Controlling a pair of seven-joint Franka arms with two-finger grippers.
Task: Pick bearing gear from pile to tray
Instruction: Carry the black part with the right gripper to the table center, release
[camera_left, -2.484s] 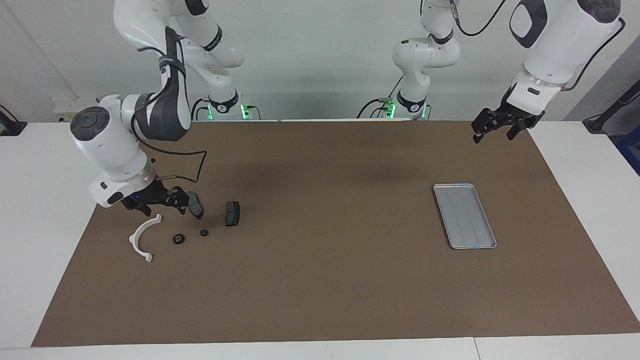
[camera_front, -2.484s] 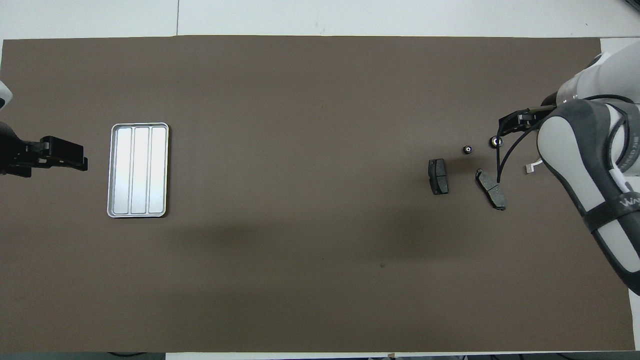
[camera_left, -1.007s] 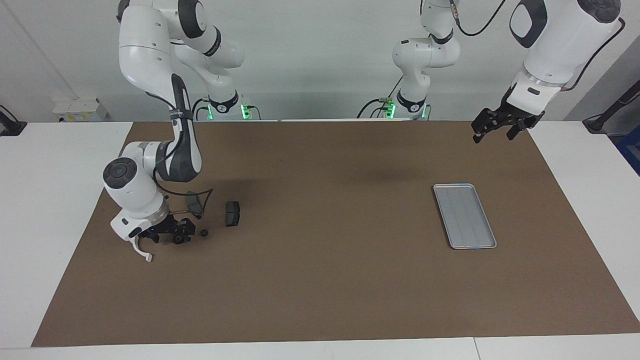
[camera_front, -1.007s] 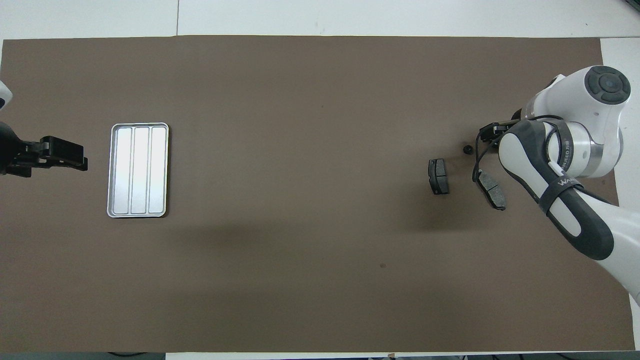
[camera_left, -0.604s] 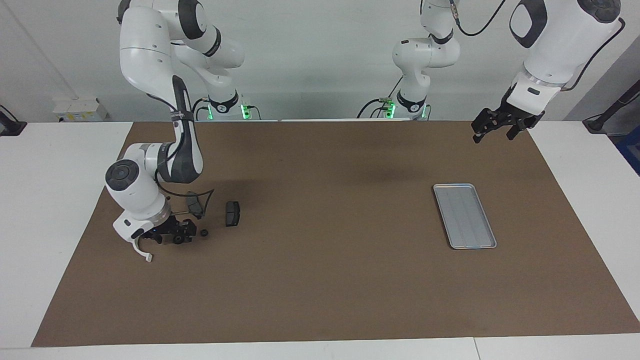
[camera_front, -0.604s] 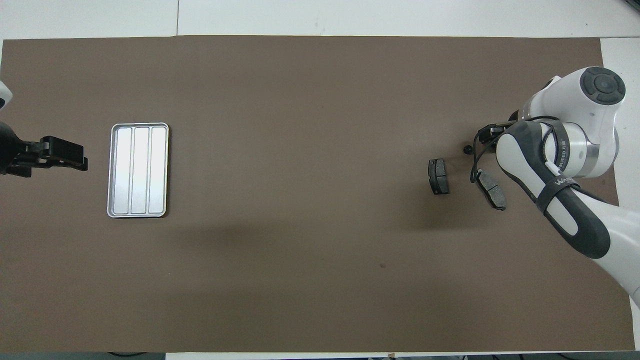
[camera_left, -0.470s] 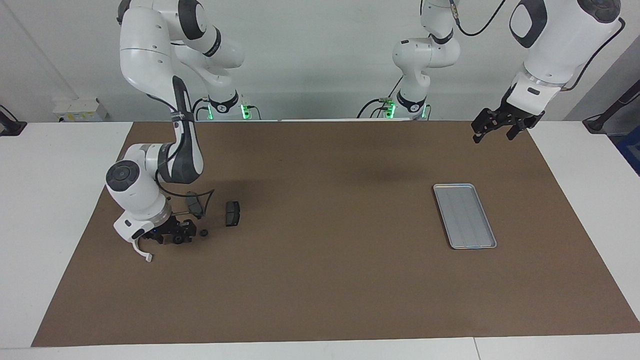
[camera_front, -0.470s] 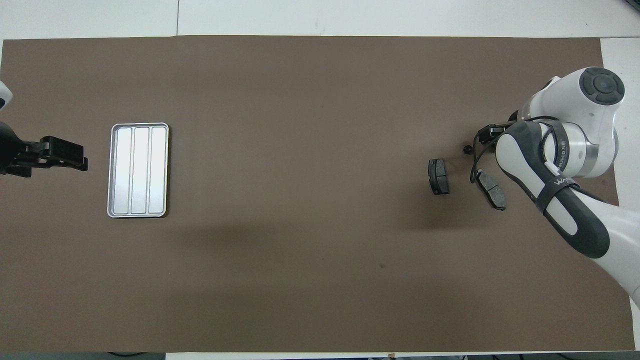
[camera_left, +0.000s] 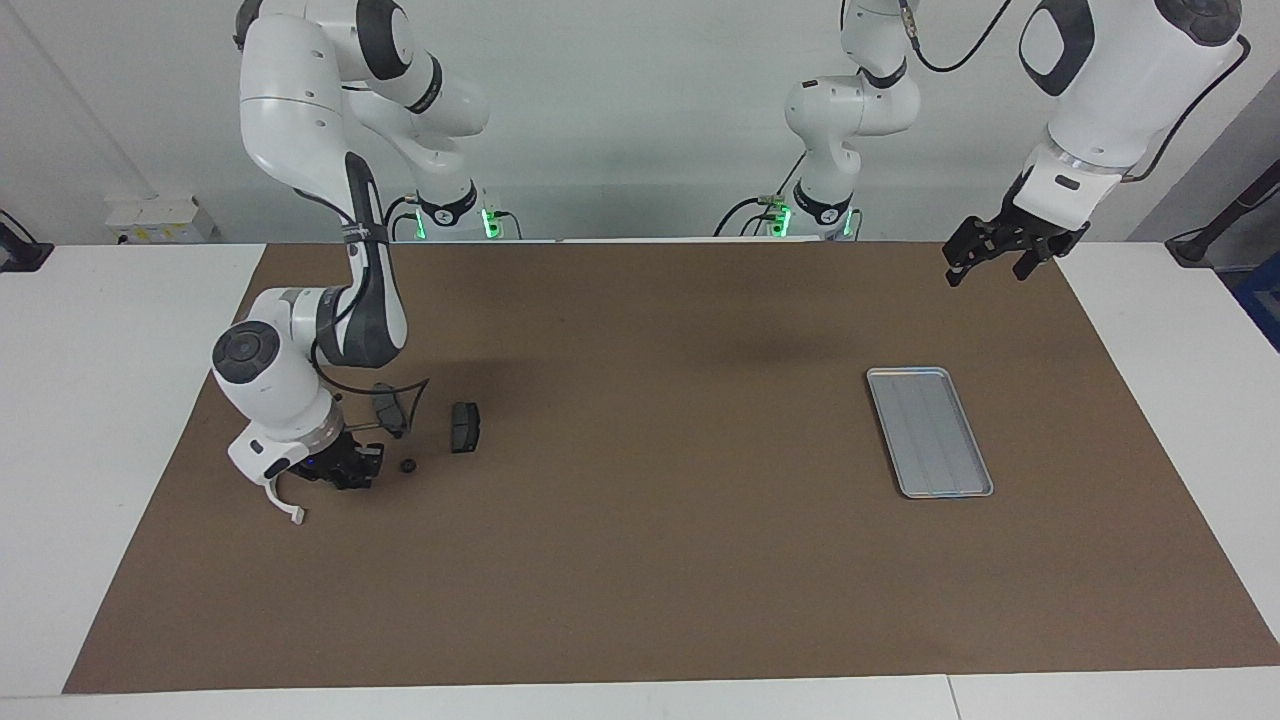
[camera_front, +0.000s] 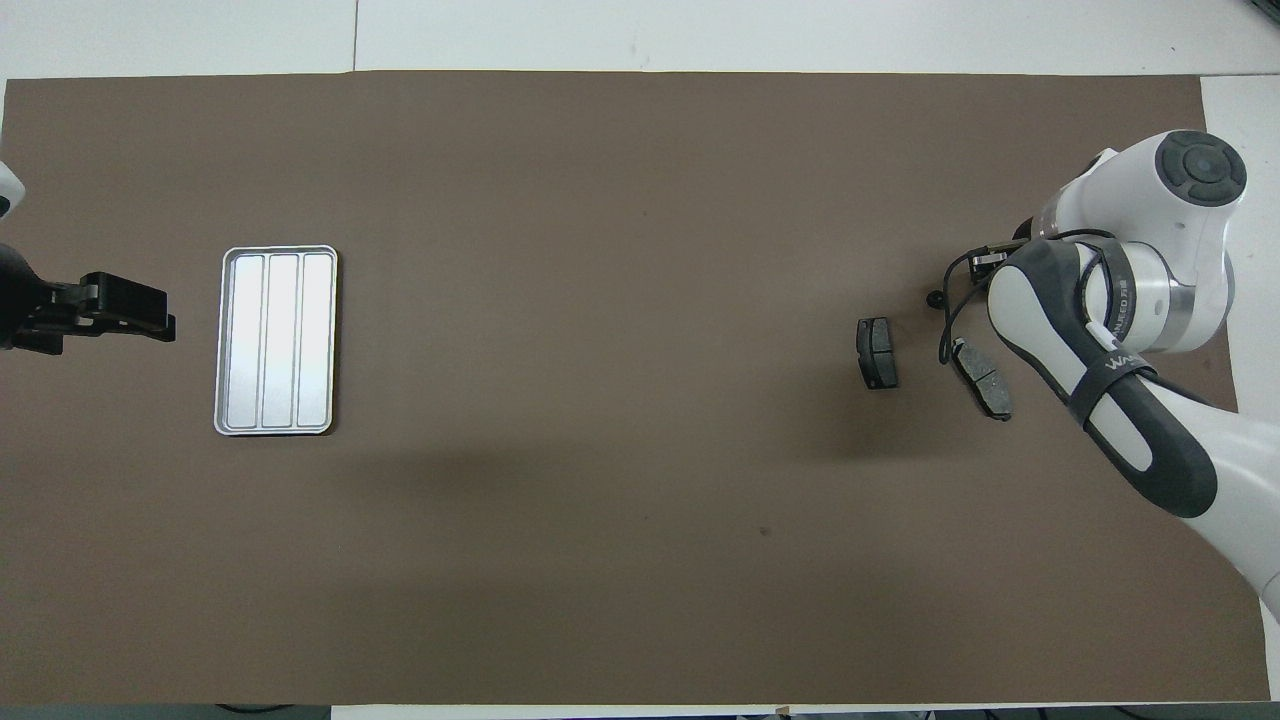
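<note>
Brown matting covers the table. Right gripper sits low on the pile, just beside a small black round piece; its grip cannot be told. Left gripper waits spread open, raised, near the tray.

The tray looks like smooth brushed metal, silver-grey with a soft sheen. The brown mat covering the worktop is matt, like paper or card. Both brake pads are dull dark grey. The arm shells are glossy white plastic.
</note>
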